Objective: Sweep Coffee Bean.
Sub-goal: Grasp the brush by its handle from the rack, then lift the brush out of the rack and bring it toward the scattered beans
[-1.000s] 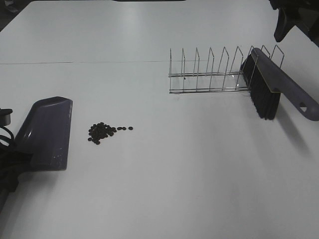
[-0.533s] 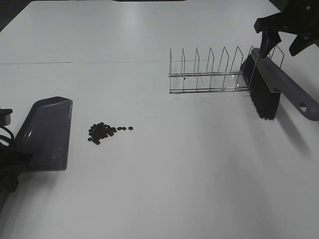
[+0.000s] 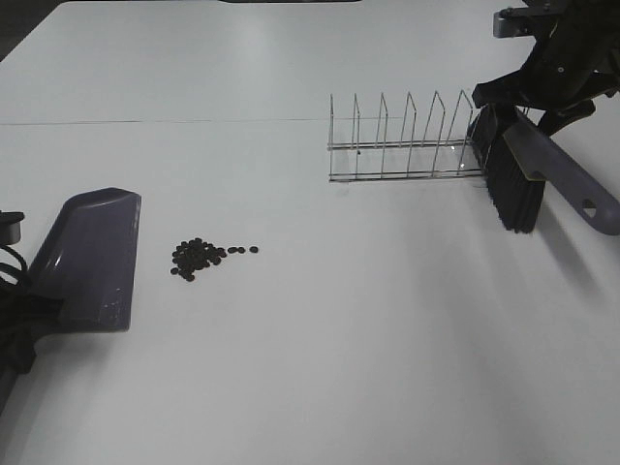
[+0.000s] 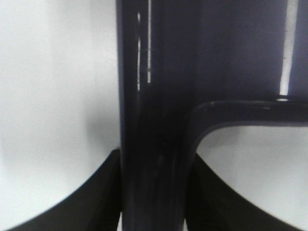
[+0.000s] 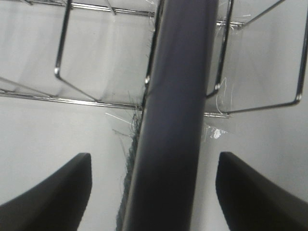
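Note:
The coffee beans [image 3: 201, 257] lie in a small dark pile on the white table [image 3: 320, 349]. The purple-grey dustpan [image 3: 89, 254] lies just left of them, mouth facing the beans. My left gripper [image 4: 154, 161] is shut on the dustpan's handle [image 4: 154, 96] at the table's left edge. The brush [image 3: 523, 174], with a purple-grey handle and black bristles, leans in the right end of a wire rack [image 3: 407, 143]. My right gripper [image 3: 531, 102] hovers over the brush's upper end. It is open, with its fingers on either side of the brush's back [image 5: 175, 96] and apart from it.
The wire rack stands at the back right, with several upright loops. The brush handle's free end [image 3: 593, 208] sticks out toward the right edge. Cables of the left arm [image 3: 12, 325] lie at the left edge.
My right gripper has come in from the top right corner and down over the brush's upper end. The dustpan, beans and left arm have not moved.

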Motion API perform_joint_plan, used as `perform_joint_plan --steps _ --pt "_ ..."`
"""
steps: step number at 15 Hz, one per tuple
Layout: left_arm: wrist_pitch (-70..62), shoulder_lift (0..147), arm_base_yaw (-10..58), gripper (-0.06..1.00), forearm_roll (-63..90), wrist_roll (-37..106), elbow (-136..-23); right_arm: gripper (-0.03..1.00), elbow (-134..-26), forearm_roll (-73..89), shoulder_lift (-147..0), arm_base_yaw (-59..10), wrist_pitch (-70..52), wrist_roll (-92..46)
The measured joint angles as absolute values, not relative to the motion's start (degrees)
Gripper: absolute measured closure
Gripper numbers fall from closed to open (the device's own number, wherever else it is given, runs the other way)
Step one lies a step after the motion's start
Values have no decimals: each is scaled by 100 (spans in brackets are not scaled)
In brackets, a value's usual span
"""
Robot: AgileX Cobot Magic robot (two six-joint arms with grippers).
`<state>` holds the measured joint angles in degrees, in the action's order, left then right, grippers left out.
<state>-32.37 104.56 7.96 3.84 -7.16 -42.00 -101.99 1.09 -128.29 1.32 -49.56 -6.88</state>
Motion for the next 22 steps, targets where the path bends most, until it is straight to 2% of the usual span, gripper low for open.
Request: perform_joint_plan --steps 3,4,5,6,14,16,21,22 --pt "-3237 10456 796 61 384 -716 -4200 39 -10199 0 -12955 132 -4950 -688" --pt "-3237 10456 796 61 384 -716 -4200 47 -10199 0 -12955 132 -4950 -670" --pt "-3237 10456 796 61 384 -716 -4200 60 -10199 0 -12972 132 -4990 -625" --pt "-3249 10456 796 61 378 -705 -4200 65 -10199 -97 -12966 132 -5071 -498" --pt "-4200 10485 796 61 86 -567 -4280 66 -10010 -309 -11476 120 -5506 0" --pt "-4469 10542 796 61 52 -567 -4435 66 -9477 -269 -11047 120 -5392 57" --pt "-5134 10577 796 61 -418 -590 -5369 66 -6944 -264 -10044 120 -4629 69" --pt "-5174 10577 796 61 -584 -653 -5472 66 -6732 -212 -10038 103 -4515 69"
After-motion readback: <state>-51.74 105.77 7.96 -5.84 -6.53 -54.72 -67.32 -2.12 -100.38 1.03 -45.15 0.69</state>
